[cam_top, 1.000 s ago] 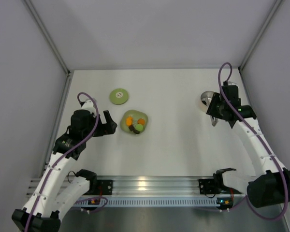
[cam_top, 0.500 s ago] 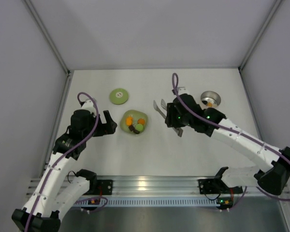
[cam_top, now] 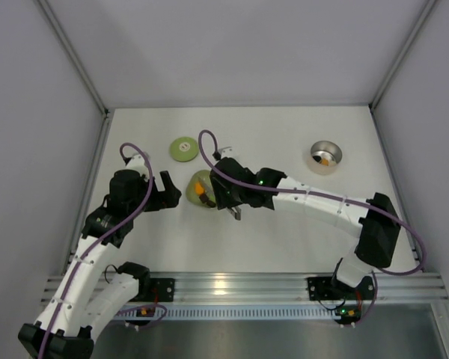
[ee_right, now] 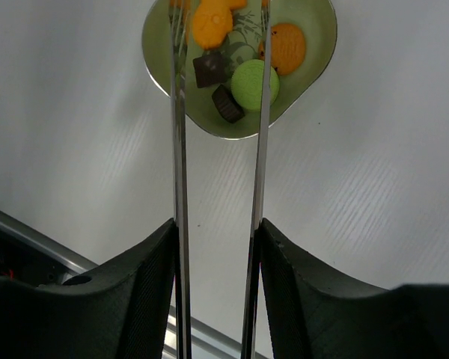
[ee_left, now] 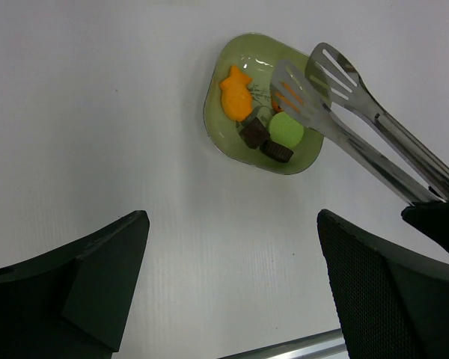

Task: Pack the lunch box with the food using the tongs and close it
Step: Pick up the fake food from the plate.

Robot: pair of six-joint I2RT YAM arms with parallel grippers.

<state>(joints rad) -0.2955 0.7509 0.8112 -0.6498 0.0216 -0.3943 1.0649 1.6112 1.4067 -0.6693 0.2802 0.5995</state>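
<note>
Right gripper point(ee_right: 217, 254), pinching the tongs point(ee_left: 352, 143), has swung from the lunch box point(cam_top: 325, 155) at two o'clock to the food point(ee_left: 236, 93): another pickup looks due.

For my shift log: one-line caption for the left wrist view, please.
Open tongs poised over the green plate of food pieces, seen between the left arm's spread fingers.

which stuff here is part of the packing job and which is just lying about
Job: tongs, held in the right gripper; food; lunch box; green lid.
Just there: light green plate under the food; left gripper, open, empty.
</note>
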